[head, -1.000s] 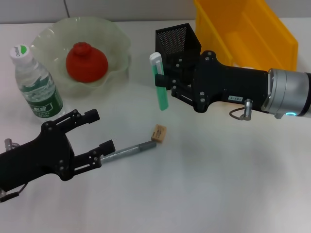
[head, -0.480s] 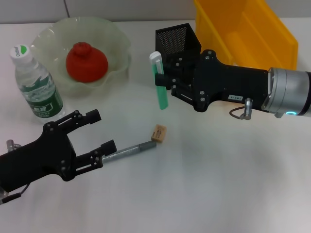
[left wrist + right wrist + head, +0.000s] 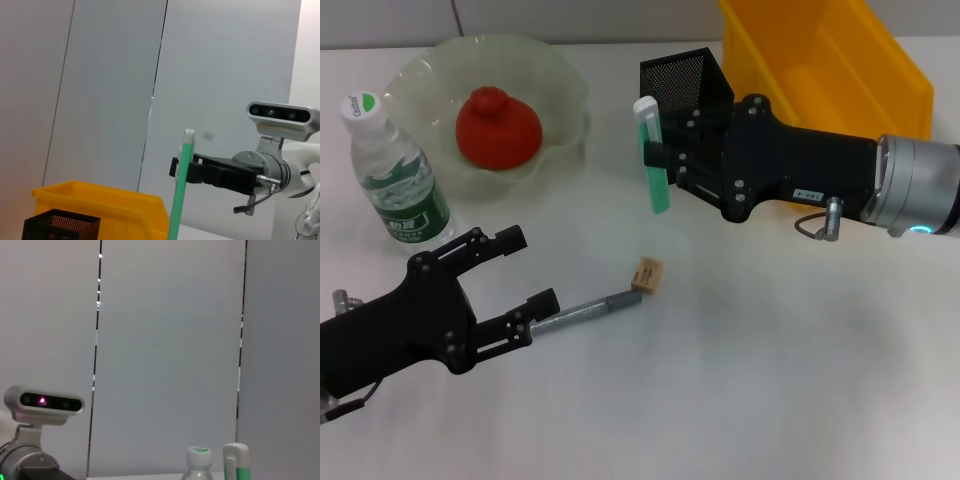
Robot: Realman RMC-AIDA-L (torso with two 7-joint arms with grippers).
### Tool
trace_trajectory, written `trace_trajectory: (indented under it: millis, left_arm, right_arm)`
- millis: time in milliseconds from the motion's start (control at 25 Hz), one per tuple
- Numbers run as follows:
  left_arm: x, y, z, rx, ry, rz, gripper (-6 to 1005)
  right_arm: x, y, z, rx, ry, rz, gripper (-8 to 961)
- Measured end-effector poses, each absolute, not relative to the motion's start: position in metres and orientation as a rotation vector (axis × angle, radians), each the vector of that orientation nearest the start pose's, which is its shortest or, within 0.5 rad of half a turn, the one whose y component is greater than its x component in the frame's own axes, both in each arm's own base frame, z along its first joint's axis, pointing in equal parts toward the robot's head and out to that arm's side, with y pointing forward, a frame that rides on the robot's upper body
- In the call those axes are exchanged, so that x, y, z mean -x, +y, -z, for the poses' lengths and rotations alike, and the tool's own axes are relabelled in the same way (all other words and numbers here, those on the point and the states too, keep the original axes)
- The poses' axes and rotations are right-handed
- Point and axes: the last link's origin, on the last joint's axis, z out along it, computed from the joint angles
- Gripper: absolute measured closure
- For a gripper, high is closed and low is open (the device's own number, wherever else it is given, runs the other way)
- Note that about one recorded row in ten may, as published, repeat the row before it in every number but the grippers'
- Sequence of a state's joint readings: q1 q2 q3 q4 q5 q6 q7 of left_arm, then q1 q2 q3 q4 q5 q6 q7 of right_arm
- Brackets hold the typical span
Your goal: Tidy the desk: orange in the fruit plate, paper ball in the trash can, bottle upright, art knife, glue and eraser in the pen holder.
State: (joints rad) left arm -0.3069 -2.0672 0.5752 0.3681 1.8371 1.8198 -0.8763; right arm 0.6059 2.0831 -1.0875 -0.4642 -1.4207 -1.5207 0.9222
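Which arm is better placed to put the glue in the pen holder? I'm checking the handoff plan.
Right. The right gripper is shut on the glue, upright beside the pen holder. The left gripper is open, held above the art knife.

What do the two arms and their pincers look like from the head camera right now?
Both pincers are matte black, blocky bodies with linkage fingers and visible screw heads. The right pincer mounts on a silver wrist ring with a small cyan light, carries a small white label, and has a thin looped cable beneath a metal plug. The left pincer shows a similar metal plug at its base.
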Motion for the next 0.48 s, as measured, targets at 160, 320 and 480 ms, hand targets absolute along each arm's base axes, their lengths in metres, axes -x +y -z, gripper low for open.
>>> trace_trajectory:
  millis: [160, 320, 480]
  left_arm:
    - [0.3019, 0.2298, 0.0095, 2.515, -0.429, 1.124, 200]
    - [0.3022, 0.2298, 0.0104, 2.512, -0.424, 1.118, 200]
    - [0.3024, 0.2305, 0.0112, 2.506, -0.428, 1.116, 200]
  right_arm:
    - [-0.1903, 0.3395, 0.0354, 2.626, -0.024, -1.073, 799]
    - [-0.1887, 0.3419, 0.0315, 2.562, -0.107, -1.079, 799]
    - [-0.1884, 0.3433, 0.0293, 2.497, -0.217, -1.061, 799]
